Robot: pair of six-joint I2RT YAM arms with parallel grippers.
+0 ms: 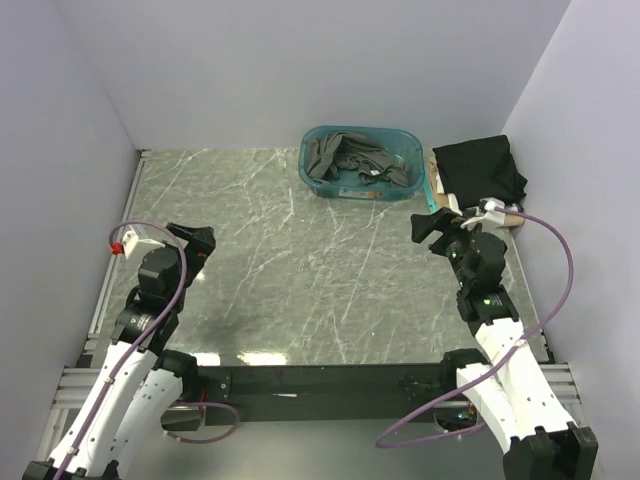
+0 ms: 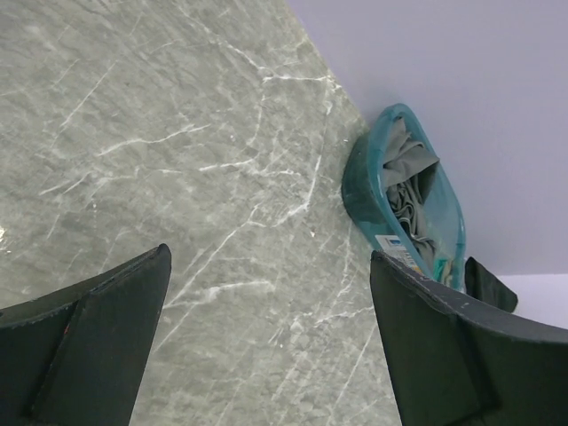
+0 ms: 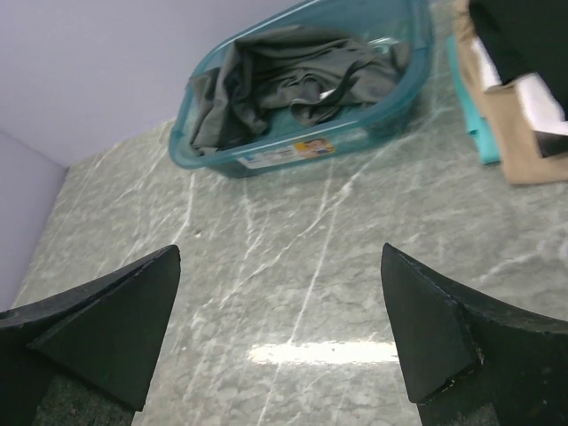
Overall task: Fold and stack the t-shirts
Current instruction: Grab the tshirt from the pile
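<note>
A crumpled dark charcoal-grey t-shirt (image 1: 345, 158) (image 3: 293, 80) (image 2: 410, 186) lies in the teal tub (image 1: 405, 182) (image 3: 293, 160) (image 2: 362, 191) at the back of the table. At the back right, a folded black t-shirt (image 1: 478, 168) (image 3: 524, 35) tops a stack with white (image 3: 537, 98) and tan (image 3: 524, 155) cloth under it. My left gripper (image 1: 197, 243) (image 2: 271, 311) hovers open over bare marble at the left. My right gripper (image 1: 428, 225) (image 3: 280, 302) is open too, just in front of the stack and right of the tub. Neither holds anything.
The grey marble tabletop (image 1: 290, 260) is walled on the left, back and right. A teal cloth edge (image 3: 475, 124) shows beside the stack. The tub carries a label (image 3: 284, 153) on its near wall.
</note>
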